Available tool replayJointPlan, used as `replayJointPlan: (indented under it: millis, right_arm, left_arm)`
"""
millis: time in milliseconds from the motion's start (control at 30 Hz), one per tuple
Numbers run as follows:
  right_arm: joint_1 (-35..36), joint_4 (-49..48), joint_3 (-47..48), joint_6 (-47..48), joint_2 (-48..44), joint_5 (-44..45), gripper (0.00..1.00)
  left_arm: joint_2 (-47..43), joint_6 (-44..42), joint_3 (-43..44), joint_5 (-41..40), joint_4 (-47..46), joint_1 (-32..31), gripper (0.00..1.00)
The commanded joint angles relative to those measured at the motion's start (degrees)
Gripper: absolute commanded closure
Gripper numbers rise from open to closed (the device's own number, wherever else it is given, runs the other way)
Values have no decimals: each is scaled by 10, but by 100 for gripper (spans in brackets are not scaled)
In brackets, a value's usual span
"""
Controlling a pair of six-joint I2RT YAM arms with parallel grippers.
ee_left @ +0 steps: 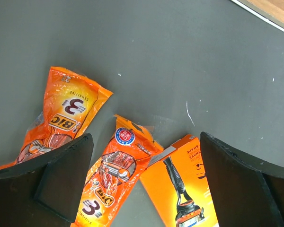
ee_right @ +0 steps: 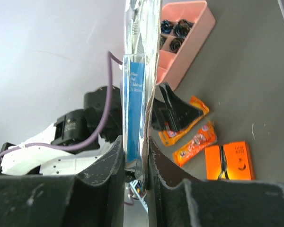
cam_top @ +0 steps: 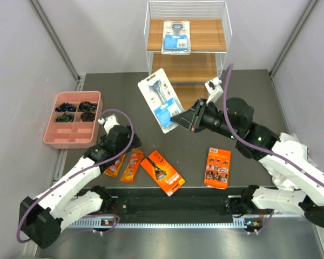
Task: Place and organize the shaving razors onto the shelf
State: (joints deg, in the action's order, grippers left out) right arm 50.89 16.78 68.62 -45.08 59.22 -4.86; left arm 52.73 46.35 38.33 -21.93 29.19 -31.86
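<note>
- The right end effector [cam_top: 181,120] is clamped on the lower end of 1 clear-and-blue blister card [cam_top: 161,100]. It holds the card above the worktop [cam_top: 124,91], in front of the shelf [cam_top: 210,35].
- In the right wrist view this card stands edge-on between both fingers.
- A 2nd blister card [cam_top: 176,36] lies flat on the shelf's top board.
- The left end effector [ee_left: 146,189] has its jaws spread wide and grips nothing.
- It hangs over the left orange pouch [ee_left: 66,118] and the right orange pouch [ee_left: 116,175], which both lie on the worktop.
- The long orange-black box [cam_top: 162,172] lies just beside the right pouch, possibly touching it.
- The orange card [cam_top: 217,168] lies flat, well apart to the right.
- A pink tray [cam_top: 70,140] sits at the worktop's left edge.
</note>
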Motion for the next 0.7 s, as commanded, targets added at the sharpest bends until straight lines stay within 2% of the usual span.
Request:
replayJointPlan:
  millis: [0,400,667]
  right_arm:
    - [4,6,108,60,50,-25,100]
    - [-76,28,316,64,157,-94,100]
    - [-167,33,373,21,186,-111,100]
  left_arm:
    - [-3,-5,-1,-5,-3,1,1]
    - [4,-18,2,10,-8,1,1]
    - [7,-29,-1,41,-23,1,1]
